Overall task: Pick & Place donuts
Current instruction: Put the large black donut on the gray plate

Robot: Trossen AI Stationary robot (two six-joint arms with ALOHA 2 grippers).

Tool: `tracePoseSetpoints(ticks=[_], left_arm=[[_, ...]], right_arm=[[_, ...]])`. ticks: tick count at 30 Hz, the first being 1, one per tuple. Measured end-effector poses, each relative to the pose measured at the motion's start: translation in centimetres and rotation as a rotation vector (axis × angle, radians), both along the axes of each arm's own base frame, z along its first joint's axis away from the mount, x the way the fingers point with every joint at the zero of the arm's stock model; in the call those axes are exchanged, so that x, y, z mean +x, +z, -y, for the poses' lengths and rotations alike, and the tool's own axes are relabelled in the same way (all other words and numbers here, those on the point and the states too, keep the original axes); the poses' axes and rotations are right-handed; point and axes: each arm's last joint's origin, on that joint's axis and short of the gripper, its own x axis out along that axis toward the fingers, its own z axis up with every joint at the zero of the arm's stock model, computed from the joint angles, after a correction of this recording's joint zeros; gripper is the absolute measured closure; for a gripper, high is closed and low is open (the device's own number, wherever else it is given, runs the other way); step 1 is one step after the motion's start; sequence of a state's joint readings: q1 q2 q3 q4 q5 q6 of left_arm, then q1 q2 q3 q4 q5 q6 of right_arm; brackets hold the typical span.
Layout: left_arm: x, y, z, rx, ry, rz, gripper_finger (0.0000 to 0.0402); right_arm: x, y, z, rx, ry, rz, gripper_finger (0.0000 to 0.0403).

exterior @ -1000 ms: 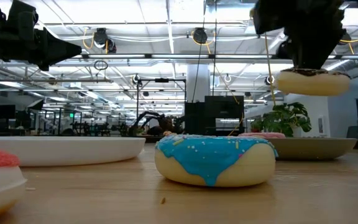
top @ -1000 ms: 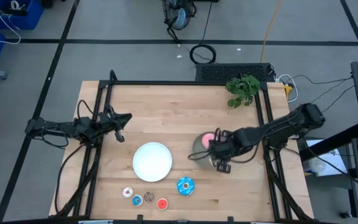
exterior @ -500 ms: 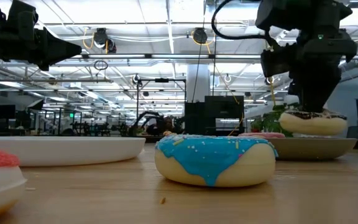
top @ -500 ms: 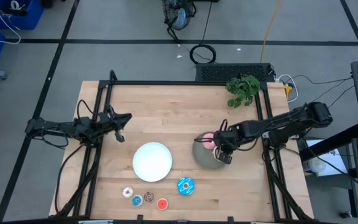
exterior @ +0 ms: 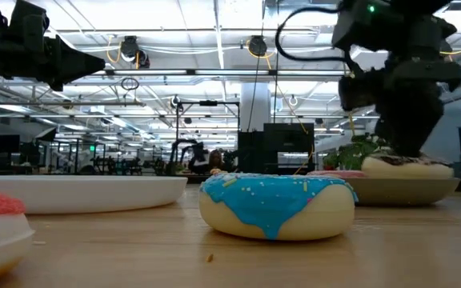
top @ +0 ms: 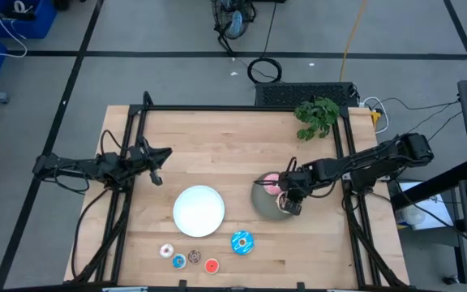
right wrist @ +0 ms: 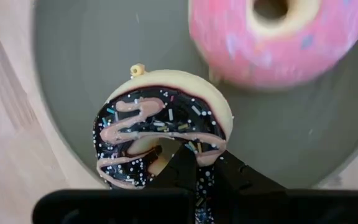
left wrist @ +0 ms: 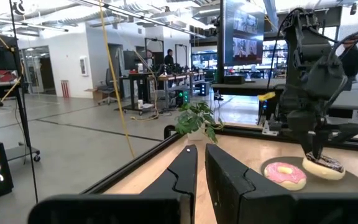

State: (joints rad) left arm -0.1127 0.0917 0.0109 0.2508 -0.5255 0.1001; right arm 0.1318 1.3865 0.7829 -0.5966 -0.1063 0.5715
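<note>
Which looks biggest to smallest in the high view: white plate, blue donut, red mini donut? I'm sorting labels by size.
1. white plate
2. blue donut
3. red mini donut

All lie flat on the table, so nearness hardly skews this.

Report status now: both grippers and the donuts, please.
Right gripper shut on chocolate donut, over grey plate beside pink donut. Left gripper shut, idle.

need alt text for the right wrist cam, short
The right end effector, shut on the rim of the chocolate donut with pale drizzle, holds it over or on the round grey plate. A pink donut lies on the same plate beside it, with bare wooden table showing past the plate's edge.
</note>
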Motion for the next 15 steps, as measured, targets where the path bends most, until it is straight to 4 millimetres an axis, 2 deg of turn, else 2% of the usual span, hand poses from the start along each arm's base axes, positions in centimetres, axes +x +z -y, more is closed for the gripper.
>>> tracePoseSetpoints(ticks=[4,8,15], left_arm=[[0.0,0.0,0.0,0.0,0.0,0.0,0.0364],[0.0,0.0,0.0,0.0,0.0,0.0,0.0364],[0.0,0.0,0.0,0.0,0.0,0.0,0.0364]], right_arm=[[-0.51,-0.87,0.28,-0.02,-0.023,-0.015,0.0394],[-0.46,-0.93,0.58,-0.026,-0.032,-0.008,0.0389],[-0.32,-0.89,0.58,-0.019,-0.02,0.007,0.0334]])
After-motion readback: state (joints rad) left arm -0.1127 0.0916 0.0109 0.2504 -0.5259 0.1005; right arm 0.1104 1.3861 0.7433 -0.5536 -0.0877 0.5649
